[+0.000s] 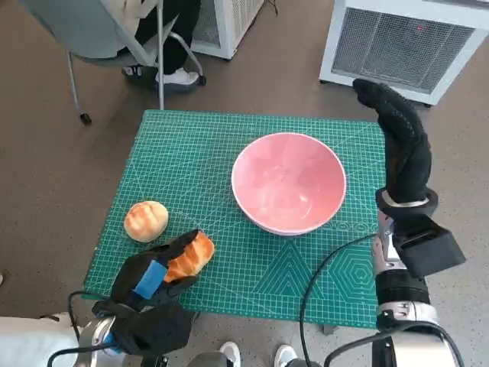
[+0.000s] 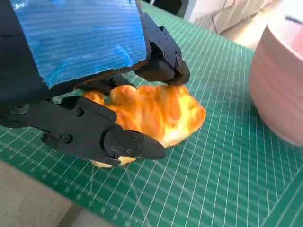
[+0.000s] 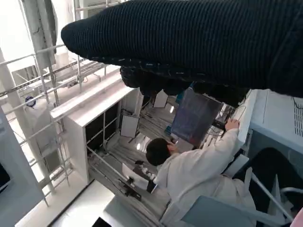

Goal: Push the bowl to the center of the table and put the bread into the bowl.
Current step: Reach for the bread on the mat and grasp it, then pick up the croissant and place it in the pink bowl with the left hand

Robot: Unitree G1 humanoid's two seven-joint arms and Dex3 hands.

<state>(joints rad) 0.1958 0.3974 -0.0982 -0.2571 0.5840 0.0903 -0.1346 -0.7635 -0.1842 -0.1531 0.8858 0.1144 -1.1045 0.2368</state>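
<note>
The bread (image 2: 156, 113) in my left hand (image 1: 153, 277) is a golden, lumpy croissant-like piece, glossy orange on top and paler beneath, resting on the green cutting mat (image 1: 199, 153) near its front edge. My black fingers (image 2: 118, 142) close round it from both sides, so I am gripping it. Just beyond that hand lies a round bun (image 1: 146, 220), pale tan and untouched. Off to my hand's right stands the pink bowl (image 1: 288, 183), wide and smooth, with nothing inside it. My right hand (image 1: 397, 130), gloved, is raised beside the bowl's far side, fingers extended, holding nothing.
</note>
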